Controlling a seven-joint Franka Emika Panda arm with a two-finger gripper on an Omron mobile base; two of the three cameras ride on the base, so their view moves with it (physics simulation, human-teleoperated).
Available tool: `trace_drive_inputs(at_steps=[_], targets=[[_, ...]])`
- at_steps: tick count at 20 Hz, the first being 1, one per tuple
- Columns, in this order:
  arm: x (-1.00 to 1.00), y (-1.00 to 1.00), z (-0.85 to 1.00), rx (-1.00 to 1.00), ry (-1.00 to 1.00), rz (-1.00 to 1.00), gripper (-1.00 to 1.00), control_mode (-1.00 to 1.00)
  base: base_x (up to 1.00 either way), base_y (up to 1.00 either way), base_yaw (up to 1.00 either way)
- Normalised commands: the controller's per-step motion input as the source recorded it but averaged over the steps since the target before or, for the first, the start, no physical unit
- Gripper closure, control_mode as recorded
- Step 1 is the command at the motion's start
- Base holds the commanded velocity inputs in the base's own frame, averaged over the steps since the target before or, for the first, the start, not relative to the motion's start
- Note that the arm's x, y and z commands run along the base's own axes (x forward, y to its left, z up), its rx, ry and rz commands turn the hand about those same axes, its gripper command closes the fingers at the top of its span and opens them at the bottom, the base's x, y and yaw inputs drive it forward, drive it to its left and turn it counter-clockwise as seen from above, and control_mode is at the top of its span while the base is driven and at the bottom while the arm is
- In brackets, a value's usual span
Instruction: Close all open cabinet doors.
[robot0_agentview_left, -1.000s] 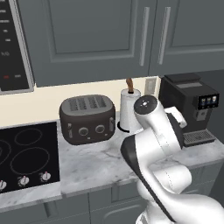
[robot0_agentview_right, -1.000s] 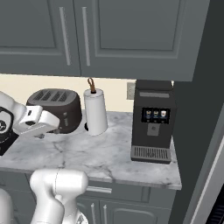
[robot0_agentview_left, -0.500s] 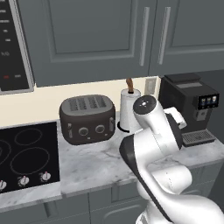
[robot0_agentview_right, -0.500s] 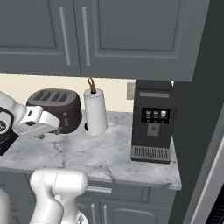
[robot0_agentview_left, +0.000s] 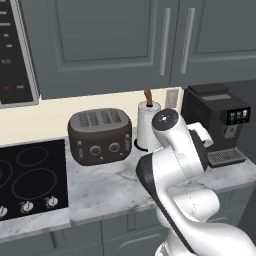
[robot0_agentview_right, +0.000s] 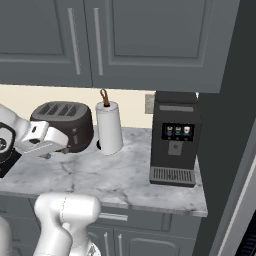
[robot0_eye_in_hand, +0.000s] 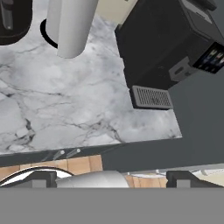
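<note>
The gripper (robot0_eye_in_hand: 109, 178) is nearest, high up and out in front of the marble counter (robot0_eye_in_hand: 65, 118), and its two dark tips stand far apart with nothing between them. Past it sits the paper towel roll (robot0_agentview_right: 108, 127), with the dark toaster (robot0_agentview_left: 100, 135) beside it and the black coffee machine (robot0_agentview_right: 173, 138) on the other side. Farthest, high on the wall above them, hang the cabinet doors (robot0_agentview_left: 105, 42), flat and shut.
</note>
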Motion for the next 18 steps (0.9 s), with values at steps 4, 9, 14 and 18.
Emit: trace_drive_inputs(at_steps=[4, 9, 14, 18], targets=[[-0.01, 0.00, 0.00, 0.00, 0.00, 0.00, -1.00, 1.00, -0.06, 0.00, 0.00], [0.00, 0.00, 0.00, 0.00, 0.00, 0.00, -1.00, 1.00, -0.69, 0.00, 0.00], [0.00, 0.00, 0.00, 0.00, 0.00, 0.00, -1.00, 1.00, -0.93, 0.23, 0.00], [0.00, 0.00, 0.00, 0.00, 0.00, 0.00, -1.00, 1.00, -0.89, 0.54, 0.00]])
